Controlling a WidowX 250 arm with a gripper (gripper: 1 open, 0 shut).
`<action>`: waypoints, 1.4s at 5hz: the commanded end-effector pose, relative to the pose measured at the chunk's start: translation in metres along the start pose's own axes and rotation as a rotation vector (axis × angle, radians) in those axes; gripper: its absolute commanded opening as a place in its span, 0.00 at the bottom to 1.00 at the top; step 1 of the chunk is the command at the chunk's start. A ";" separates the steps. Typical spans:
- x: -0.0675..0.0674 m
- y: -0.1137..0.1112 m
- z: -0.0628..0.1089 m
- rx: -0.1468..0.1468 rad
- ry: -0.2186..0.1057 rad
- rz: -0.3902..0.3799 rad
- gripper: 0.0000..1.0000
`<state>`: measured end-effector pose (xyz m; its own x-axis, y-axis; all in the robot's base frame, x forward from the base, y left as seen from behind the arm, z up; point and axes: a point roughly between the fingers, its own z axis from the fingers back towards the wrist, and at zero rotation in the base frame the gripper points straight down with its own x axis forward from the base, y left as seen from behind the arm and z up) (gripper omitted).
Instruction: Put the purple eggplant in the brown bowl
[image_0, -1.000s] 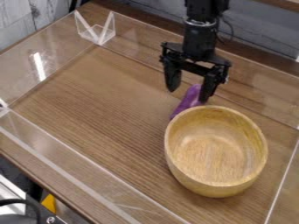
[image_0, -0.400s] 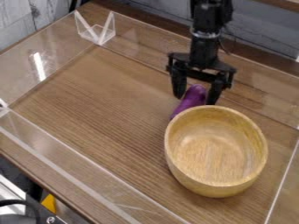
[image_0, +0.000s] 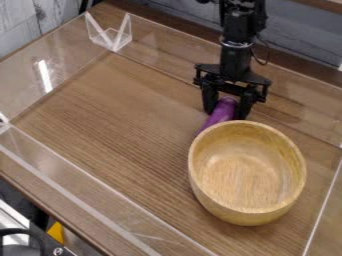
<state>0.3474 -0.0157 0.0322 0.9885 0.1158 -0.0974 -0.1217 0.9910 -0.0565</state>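
The purple eggplant (image_0: 218, 117) lies on the wooden table just behind the far rim of the brown bowl (image_0: 195, 172), its lower end almost touching that rim. My gripper (image_0: 230, 106) has come straight down over it. The black fingers (image_0: 209, 102) stand on either side of the eggplant's upper part and are shut on it. The eggplant's stem end is hidden behind the bowl's far rim. The bowl is light wood, wide, and has nothing in it.
Clear plastic walls (image_0: 54, 70) fence the wooden table (image_0: 120, 115) on the left, front and right. A small clear folded stand (image_0: 110, 32) sits at the back left corner. The bowl sits near the right wall.
The gripper has moved slightly right and down onto the eggplant, and its fingers have drawn in around it. The bowl has not moved.
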 end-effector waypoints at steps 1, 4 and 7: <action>0.003 0.001 0.023 -0.027 -0.066 0.029 0.00; -0.006 0.005 0.017 -0.067 -0.088 0.064 0.00; -0.018 0.007 0.010 -0.074 -0.073 -0.138 0.00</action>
<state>0.3253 -0.0141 0.0288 0.9981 -0.0149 -0.0596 0.0065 0.9904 -0.1381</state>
